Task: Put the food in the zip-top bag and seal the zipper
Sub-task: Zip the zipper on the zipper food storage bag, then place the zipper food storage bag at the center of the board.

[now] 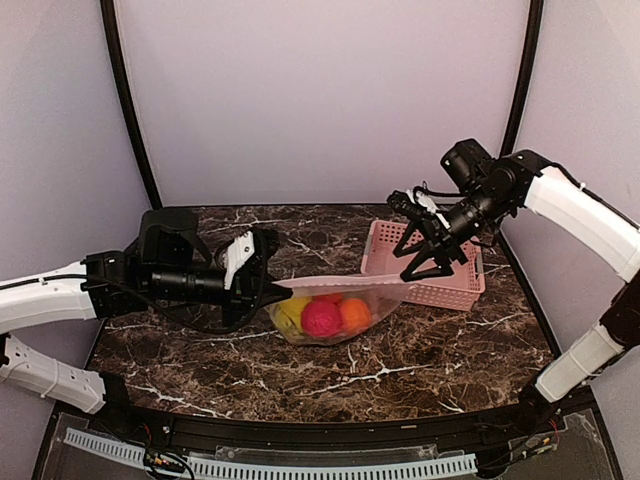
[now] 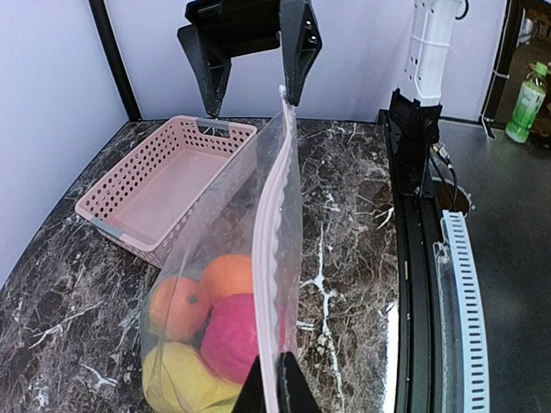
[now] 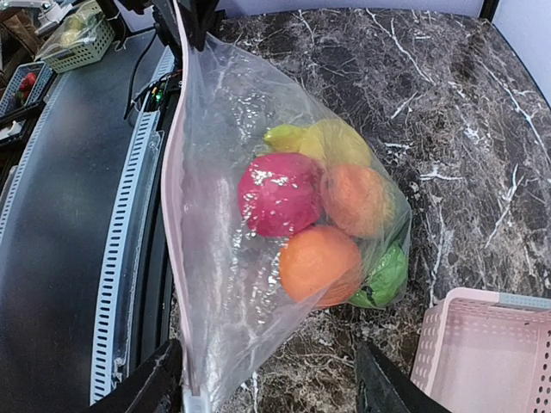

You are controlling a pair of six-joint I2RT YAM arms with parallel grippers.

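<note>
The clear plastic zip-top bag [image 1: 300, 328], plastic toy fruits [image 1: 322, 317] inside, sags on the marble worktop [image 1: 450, 350] left of the pink slotted basket [image 1: 470, 290]. Its whitish-pink zipper strip [image 1: 335, 284] runs straight from the left tool [image 1: 272, 288], pinched onto one end, towards the right tool [image 1: 428, 270], spread wide at the other.

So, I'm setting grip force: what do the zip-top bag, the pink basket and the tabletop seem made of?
Zip-top bag: thin clear plastic film, glossy; it creases and shows the food through. Pink basket: likely rigid moulded plastic, matte, with regular holes. Tabletop: dark marble pattern with white veins; stone or printed laminate, cannot tell.
</note>
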